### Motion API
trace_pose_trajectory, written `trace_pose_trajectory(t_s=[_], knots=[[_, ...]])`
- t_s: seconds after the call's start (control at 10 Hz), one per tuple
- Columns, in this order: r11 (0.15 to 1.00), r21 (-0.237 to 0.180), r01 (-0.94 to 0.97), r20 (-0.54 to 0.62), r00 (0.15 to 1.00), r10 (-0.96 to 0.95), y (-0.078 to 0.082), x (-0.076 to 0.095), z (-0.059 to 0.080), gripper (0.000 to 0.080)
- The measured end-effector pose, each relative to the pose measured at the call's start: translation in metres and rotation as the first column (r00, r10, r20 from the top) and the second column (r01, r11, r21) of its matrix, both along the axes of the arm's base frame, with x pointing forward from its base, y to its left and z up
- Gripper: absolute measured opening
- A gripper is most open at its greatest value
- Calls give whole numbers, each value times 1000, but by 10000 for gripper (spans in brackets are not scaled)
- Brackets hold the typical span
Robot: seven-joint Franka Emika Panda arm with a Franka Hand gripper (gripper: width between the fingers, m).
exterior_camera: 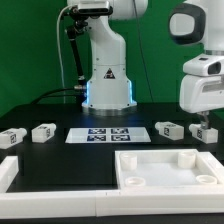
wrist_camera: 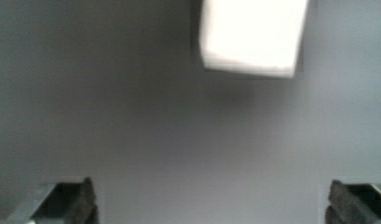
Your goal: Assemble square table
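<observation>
Claw [exterior_camera: 201, 121] [wrist_camera: 208, 206]: jaws spread wide, nothing between them. In the wrist view only bare grey desk [wrist_camera: 151, 130] shows between the fingertips [wrist_camera: 62, 203]. The claw hangs low at the exterior view's right, just above or just beside the nearest leg [exterior_camera: 208, 131]. Contact cannot be told from this angle.

The wrist view shows a blurred white patch [wrist_camera: 254, 35] ahead of the fingertips and off the jaws' centre line. It is likely that leg, but too soft to be sure.

Outward from there:
- A second leg [exterior_camera: 168, 129] lies on the desk near the first.
- The slab [exterior_camera: 150, 178] lies flat at the front with its rim up and corner holes showing. No leg is fitted.
- The marker board [exterior_camera: 103, 133] sits mid-desk.
- Two more legs [exterior_camera: 44, 131] [exterior_camera: 12, 137] lie at the exterior view's left.
- A white bar [exterior_camera: 8, 172] sits at the front left corner.

Judgement: this reads as the approach for a first leg, so the assembly is barely begun.

Risks:
- The patch is not centred between the jaws, so a straight drop could close on air or pinch a corner and twist the leg.
- A fingertip landing on top of the leg could tip it or shove it toward the slab's rim.
- A skewed grip would carry the leg tilted, and it would then jam at a corner hole.
</observation>
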State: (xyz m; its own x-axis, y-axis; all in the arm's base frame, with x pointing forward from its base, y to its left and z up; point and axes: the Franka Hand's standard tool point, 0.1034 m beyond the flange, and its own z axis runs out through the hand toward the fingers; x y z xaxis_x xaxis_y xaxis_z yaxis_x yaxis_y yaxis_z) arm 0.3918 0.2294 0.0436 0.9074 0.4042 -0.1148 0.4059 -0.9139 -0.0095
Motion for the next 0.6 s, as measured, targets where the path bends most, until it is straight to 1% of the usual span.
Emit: trace_pose_trajectory(t_s=[0.1,0.3,0.5,0.6], knots=[[999,-50,-14,-71,997,11,-5,-9,-3,649],[996,-81,-20,-156,988,7,-17,-12,-5,649],[988,-147,-38,-270,963,-4,-19,-12,-6,649],[985,-169,-43,-317,948,-13,-21,-12,-6,649]])
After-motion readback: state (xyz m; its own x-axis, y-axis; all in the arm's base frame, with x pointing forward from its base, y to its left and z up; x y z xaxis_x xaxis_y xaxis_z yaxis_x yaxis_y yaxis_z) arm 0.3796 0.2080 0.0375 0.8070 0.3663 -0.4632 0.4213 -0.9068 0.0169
